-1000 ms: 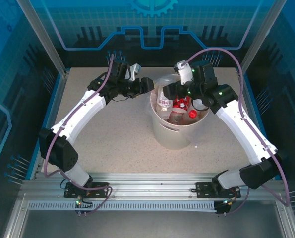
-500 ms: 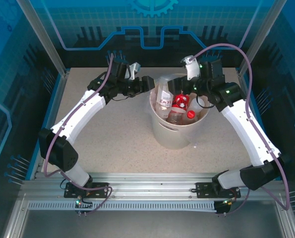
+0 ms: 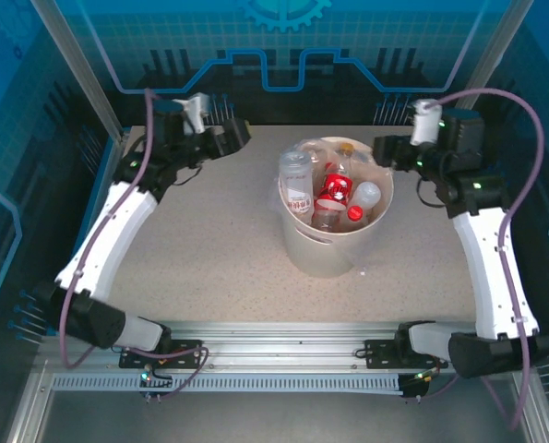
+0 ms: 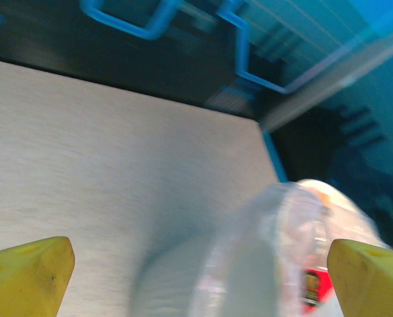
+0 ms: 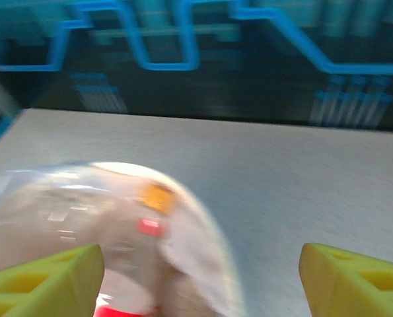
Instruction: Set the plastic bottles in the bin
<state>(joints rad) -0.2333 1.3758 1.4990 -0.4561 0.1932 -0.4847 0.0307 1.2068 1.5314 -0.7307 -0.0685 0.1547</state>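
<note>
Quickly, from the left: my left gripper (image 3: 234, 137) hovers over the speckled beige tabletop (image 3: 209, 240) toward its far-left corner. Its yellow fingertips (image 4: 28, 274) are spread wide with nothing between them.

Middle: the large round cream plastic bin (image 3: 328, 257) with its clear bag liner stands upright. The small clear plastic bottles (image 3: 334, 191) are heaped inside it up to the rim. Mostly red labels, one red cap (image 3: 355, 213), a whitish cap, and an orange-looking cap at the far side.

Handling, my guess: the bottles look empty, so light and thin-walled. They would squash under a hard pinch and are smooth enough to roll or slip. I'd take one across the mid-body on the label band, or at the stiffer neck under the cap. The bin looks stiff and far too wide for my fingers.

Right: my right gripper (image 3: 385, 149) hangs near the bin's far-right rim, jaws wide too, holding nothing.

Writing: the red label shows white marks too small to read. Wrist views are blurred, no brand legible.
</note>
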